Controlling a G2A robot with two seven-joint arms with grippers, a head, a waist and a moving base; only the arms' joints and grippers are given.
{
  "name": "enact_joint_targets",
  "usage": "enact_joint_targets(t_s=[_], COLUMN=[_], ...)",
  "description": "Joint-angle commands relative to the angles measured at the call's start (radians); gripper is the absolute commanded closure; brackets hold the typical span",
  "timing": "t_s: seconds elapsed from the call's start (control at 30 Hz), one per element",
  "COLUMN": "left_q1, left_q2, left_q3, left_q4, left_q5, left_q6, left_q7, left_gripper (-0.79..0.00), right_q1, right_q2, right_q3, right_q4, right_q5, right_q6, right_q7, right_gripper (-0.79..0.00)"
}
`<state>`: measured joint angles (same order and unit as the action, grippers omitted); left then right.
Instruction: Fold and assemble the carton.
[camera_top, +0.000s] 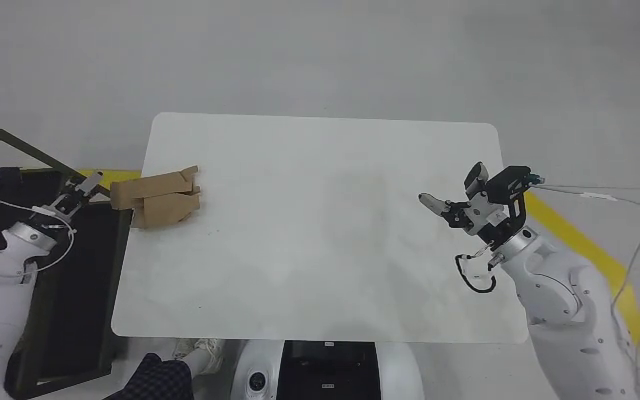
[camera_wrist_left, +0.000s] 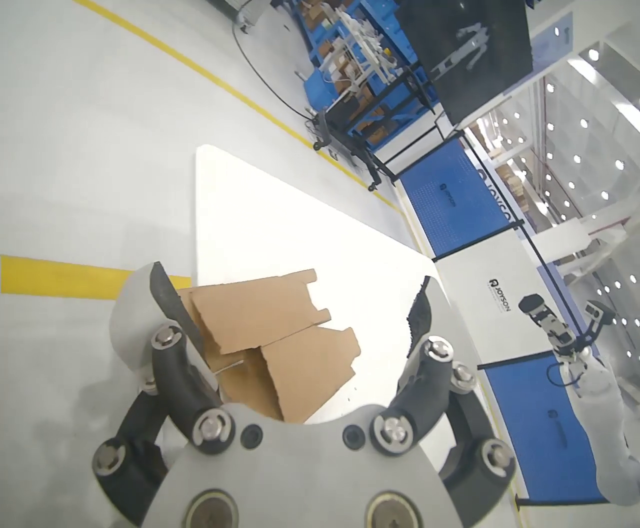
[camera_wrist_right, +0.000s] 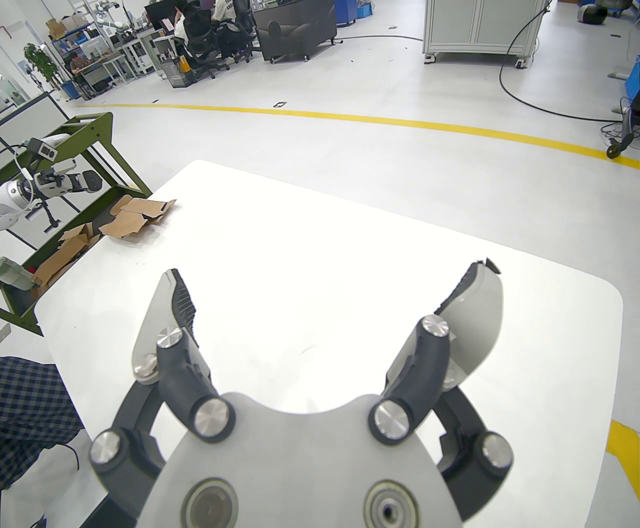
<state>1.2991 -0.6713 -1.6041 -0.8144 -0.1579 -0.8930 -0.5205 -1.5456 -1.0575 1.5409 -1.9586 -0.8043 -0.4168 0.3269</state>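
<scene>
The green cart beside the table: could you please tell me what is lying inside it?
Flat brown cardboard pieces lie in the green cart; whatever is beneath them is covered.

carton (camera_top: 160, 197) on table (camera_top: 320, 250), far-left, overhanging the left edge. left gripper (camera_top: 90, 186) just left of it, over cart (camera_top: 70, 300). right gripper (camera_top: 432, 203) over table's right side, well apart.

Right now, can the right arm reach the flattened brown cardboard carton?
Probably not easily: nothing blocks it, but the right gripper is open across the white table from the brown cardboard carton, which lies beside the left gripper.
</scene>
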Motion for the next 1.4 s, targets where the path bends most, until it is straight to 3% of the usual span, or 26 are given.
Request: enact_joint_targets(t_s=[0.0,0.4,0.77,0.8,0.83,0.9,0.97,1.07,1.2,1.37], left_q1=[-0.045,-0.330,-0.438,-0.443,-0.447,-0.453,-0.459,-0.465,-0.469,-0.475], left_q2=[-0.004,-0.061,-0.096,-0.097,-0.098,-0.100,-0.102,-0.105,-0.107,-0.109], left_q3=[0.013,0.168,0.226,0.227,0.227,0.228,0.226,0.223,0.220,0.220], left_q4=[0.067,0.381,0.524,0.532,0.538,0.549,0.558,0.567,0.574,0.577], left_q5=[-0.001,0.181,0.247,0.248,0.247,0.243,0.235,0.218,0.204,0.198], left_q6=[0.012,0.086,0.046,0.044,0.040,0.037,0.035,0.034,0.035,0.041], left_q7=[-0.021,-0.037,-0.030,-0.033,-0.036,-0.042,-0.050,-0.068,-0.089,-0.108], left_gripper=[-0.785,-0.785,-0.785,-0.739,-0.582,-0.391,-0.339,-0.182,-0.083,-0.080], right_q1=[0.000,0.000,0.000,0.000,0.000,0.000,0.000,0.000,0.000,0.000], right_q2=[0.000,0.000,0.000,0.000,0.000,0.000,0.000,0.000,0.000,0.000], right_q3=[0.000,0.000,0.000,0.000,0.000,0.000,0.000,0.000,0.000,0.000], right_q4=[0.000,0.000,0.000,0.000,0.000,0.000,0.000,0.000,0.000,0.000], right_q5=[0.000,0.000,0.000,0.000,0.000,0.000,0.000,0.000,0.000,0.000], right_q6=[0.000,0.000,0.000,0.000,0.000,0.000,0.000,0.000,0.000,0.000], right_q7=[0.000,0.000,0.000,0.000,0.000,0.000,0.000,0.000,0.000,0.000], right_gripper=[-0.785,-0.785,-0.785,-0.785,-0.785,-0.785,-0.785,-0.785,-0.785,-0.785])
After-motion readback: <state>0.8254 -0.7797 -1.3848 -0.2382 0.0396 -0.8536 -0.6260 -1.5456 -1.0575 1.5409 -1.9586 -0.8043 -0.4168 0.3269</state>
